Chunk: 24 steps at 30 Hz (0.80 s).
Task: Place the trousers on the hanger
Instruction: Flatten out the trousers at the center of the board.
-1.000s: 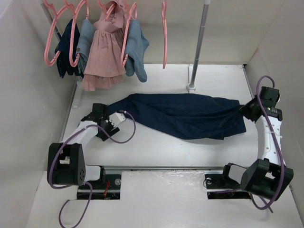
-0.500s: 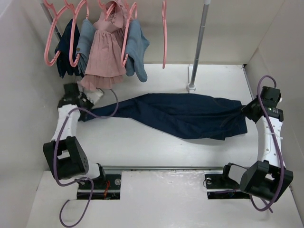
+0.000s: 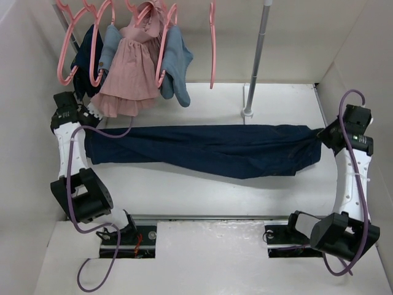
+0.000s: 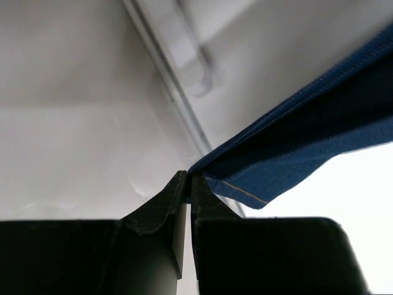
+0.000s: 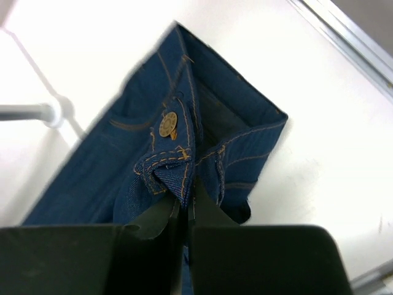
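Your left end effector point(image 4: 188, 179) is closed on the leg end of the trousers point(image 3: 202, 150). Your right end effector point(image 5: 187, 200) is pinched shut on the waist end, just below the button point(image 5: 167, 124). Each one holds an end, so the trousers are pulled out long and fairly flat across the counter point(image 3: 184, 196). That should make them easier to lay over a bar. The empty hanger point(image 3: 212, 43) hangs up at the back, well apart from the trousers.
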Each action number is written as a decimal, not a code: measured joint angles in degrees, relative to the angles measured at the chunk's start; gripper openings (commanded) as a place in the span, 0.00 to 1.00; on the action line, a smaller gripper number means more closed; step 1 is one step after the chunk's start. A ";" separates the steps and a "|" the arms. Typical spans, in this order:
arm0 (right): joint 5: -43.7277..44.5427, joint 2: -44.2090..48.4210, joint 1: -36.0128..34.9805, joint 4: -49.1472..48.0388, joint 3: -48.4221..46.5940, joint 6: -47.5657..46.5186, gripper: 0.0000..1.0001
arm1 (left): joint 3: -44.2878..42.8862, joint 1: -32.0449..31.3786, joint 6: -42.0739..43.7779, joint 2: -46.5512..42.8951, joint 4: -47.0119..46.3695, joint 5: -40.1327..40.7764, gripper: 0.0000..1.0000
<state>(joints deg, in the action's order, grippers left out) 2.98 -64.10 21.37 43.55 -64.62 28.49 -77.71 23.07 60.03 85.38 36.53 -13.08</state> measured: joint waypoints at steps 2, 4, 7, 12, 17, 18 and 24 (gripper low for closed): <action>-0.83 -1.07 0.00 -0.04 -2.64 0.00 0.00 | -0.72 0.55 0.66 0.04 0.46 0.42 0.00; -1.55 -2.80 0.00 -0.35 -6.08 0.17 0.02 | -0.94 0.68 1.09 0.04 0.48 0.63 0.00; -1.95 -4.61 0.02 -1.53 -7.80 0.76 0.58 | -0.17 0.66 1.68 0.02 0.33 1.11 0.08; -2.38 -10.12 0.28 -2.40 -6.10 0.22 0.98 | 5.44 0.96 3.87 -0.96 -1.07 3.72 0.41; -4.76 -14.40 1.51 -3.56 2.56 0.90 0.96 | 10.16 1.07 4.79 -1.70 -1.66 6.36 0.47; -5.11 -14.49 1.57 -3.45 4.17 1.22 0.95 | 10.80 1.07 4.83 -1.88 -1.90 6.62 0.47; -5.97 -11.02 1.68 -3.37 9.90 2.56 0.97 | 13.55 1.07 4.68 -3.08 -1.86 7.10 0.50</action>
<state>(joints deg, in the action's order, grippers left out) -2.98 -75.11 23.05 40.18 -54.72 31.05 -64.16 24.14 64.71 82.30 34.68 -5.98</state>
